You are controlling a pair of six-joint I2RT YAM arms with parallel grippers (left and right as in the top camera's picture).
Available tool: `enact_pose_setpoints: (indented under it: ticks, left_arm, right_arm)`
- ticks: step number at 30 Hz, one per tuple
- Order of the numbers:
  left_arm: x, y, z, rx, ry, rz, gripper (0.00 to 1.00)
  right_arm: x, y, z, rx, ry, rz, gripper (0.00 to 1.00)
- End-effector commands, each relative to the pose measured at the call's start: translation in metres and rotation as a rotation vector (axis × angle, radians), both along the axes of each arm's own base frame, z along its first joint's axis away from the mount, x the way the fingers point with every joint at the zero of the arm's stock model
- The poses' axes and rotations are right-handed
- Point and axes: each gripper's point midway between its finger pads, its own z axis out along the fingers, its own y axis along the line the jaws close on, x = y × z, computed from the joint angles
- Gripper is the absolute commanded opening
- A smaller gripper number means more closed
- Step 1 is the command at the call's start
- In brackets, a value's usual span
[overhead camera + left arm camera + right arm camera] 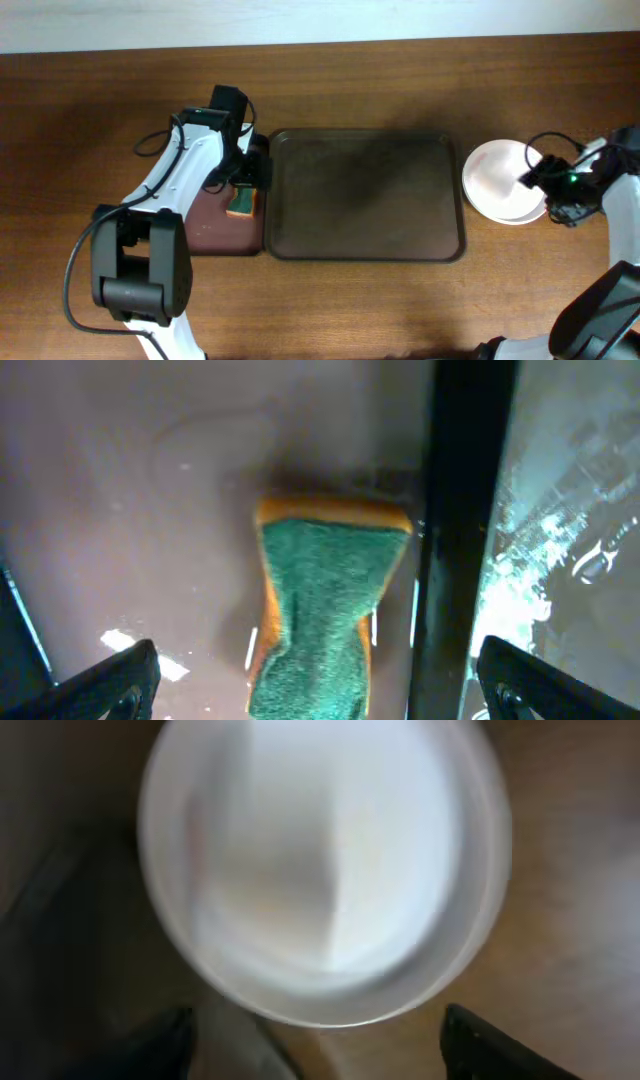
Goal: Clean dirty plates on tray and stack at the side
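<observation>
Hovering over the right part of the plates (497, 182), the right jaws stand spread apart with nothing between them. In the right wrist view one dark fingertip (500, 1045) shows at each lower corner, below a blurred white plate face. The plates rest as a stack on the wooden surface (100, 100), near its right edge and just beside the right short side of the tray (365, 195). How many are in the stack cannot be told. The tray lies at the middle of the surface, its long sides parallel to the far edge. Just beside its left side is a smaller maroon tray (215, 228) with a black rim, carrying a green-and-yellow sponge (242, 203) near its right edge. The left jaws hang above that sponge, wide open and gripping nothing, with one finger (110, 680) on either side of it in the left wrist view.
</observation>
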Motion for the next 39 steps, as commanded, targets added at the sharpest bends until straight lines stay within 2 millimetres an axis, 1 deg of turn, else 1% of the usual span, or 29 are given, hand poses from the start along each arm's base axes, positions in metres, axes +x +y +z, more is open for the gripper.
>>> enact_pose_setpoints:
  ticks: [1,2,3,4,5,6,7,9,10,13,14,15,17,19,20,21,22,23,24,26,32,33,34,36,37,39]
  left_arm:
    - [0.016,0.017,0.034,-0.135,-0.085,0.117,1.00]
    - [0.017,0.027,0.037,-0.152,-0.092,0.145,1.00]
    - [0.017,0.035,0.037,-0.156,-0.090,0.166,1.00]
    - [0.012,0.045,0.036,-0.152,-0.068,0.193,1.00]
    - [0.008,0.049,0.035,-0.149,-0.049,0.204,1.00]
    - [0.000,0.055,0.034,-0.139,-0.018,0.220,1.00]
    - [-0.013,0.056,0.033,-0.130,0.035,0.224,1.00]
    - [-0.029,0.056,0.033,-0.121,0.095,0.228,1.00]
    - [-0.036,0.056,0.036,-0.120,0.112,0.229,1.00]
    - [-0.056,0.055,0.051,-0.122,0.083,0.227,0.99]
    - [-0.061,0.055,0.058,-0.125,0.042,0.225,1.00]
    - [-0.070,0.055,0.069,-0.134,-0.046,0.218,1.00]
    - [-0.089,0.055,0.093,-0.154,-0.260,0.202,1.00]
    - [-0.104,0.054,0.112,-0.169,-0.430,0.189,1.00]
    - [-0.119,0.054,0.124,-0.178,-0.537,0.180,0.99]
    - [-0.132,0.054,0.131,-0.183,-0.603,0.175,0.99]
    - [-0.140,0.054,0.140,-0.188,-0.659,0.169,0.99]
    - [-0.146,0.054,0.154,-0.194,-0.724,0.164,0.99]
    - [-0.151,0.053,0.162,-0.196,-0.762,0.160,0.99]
    - [-0.154,0.053,0.165,-0.197,-0.775,0.159,0.99]
    - [-0.154,0.053,0.165,-0.197,-0.774,0.159,0.99]
    - [-0.154,0.053,0.165,-0.197,-0.774,0.159,0.99]
    - [-0.154,0.053,0.165,-0.198,-0.773,0.159,0.99]
    - [-0.154,0.053,0.165,-0.197,-0.774,0.159,0.99]
    - [-0.154,0.053,0.165,-0.197,-0.773,0.159,0.99]
    - [-0.154,0.053,0.165,-0.197,-0.773,0.159,1.00]
  right_arm:
    - [0.017,0.057,0.007,0.013,-0.056,0.255,0.86]
    - [0.021,0.075,0.008,0.005,-0.063,0.327,0.90]
    - [0.025,0.099,0.008,-0.013,-0.070,0.429,0.95]
    - [0.023,0.114,0.006,-0.057,-0.042,0.491,0.97]
    - [0.021,0.122,0.005,-0.085,-0.018,0.527,1.00]
    - [0.013,0.135,0.004,-0.129,0.033,0.579,0.99]
    - [0.003,0.149,0.005,-0.136,0.064,0.627,0.99]
    - [-0.018,0.166,0.014,-0.127,0.100,0.677,0.99]
    - [-0.024,0.169,0.020,-0.129,0.094,0.684,0.99]
    - [-0.037,0.169,0.047,-0.160,-0.001,0.665,0.99]
    - [-0.042,0.169,0.059,-0.180,-0.066,0.657,0.99]
    - [-0.053,0.166,0.079,-0.234,-0.190,0.638,0.99]
    - [-0.074,0.162,0.102,-0.300,-0.334,0.612,0.99]
    - [-0.091,0.154,0.118,-0.364,-0.419,0.577,0.99]
    - [-0.104,0.153,0.132,-0.386,-0.485,0.564,0.99]
    - [-0.114,0.153,0.143,-0.400,-0.538,0.554,0.99]
    - [-0.118,0.153,0.149,-0.410,-0.571,0.548,0.99]
    - [-0.120,0.153,0.152,-0.413,-0.584,0.545,0.99]
    - [-0.120,0.153,0.152,-0.413,-0.582,0.546,0.99]
    - [-0.120,0.153,0.151,-0.412,-0.581,0.546,0.99]
    - [-0.120,0.153,0.151,-0.412,-0.580,0.546,0.99]
    - [-0.122,0.144,0.150,-0.483,-0.563,0.558,0.99]
    - [-0.122,0.140,0.161,-0.521,-0.617,0.533,0.99]
    - [-0.118,0.139,0.186,-0.596,-0.793,0.503,0.99]
    - [-0.118,0.139,0.189,-0.622,-0.892,0.474,0.99]
    - [-0.117,0.144,0.182,-0.643,-1.058,0.449,0.99]
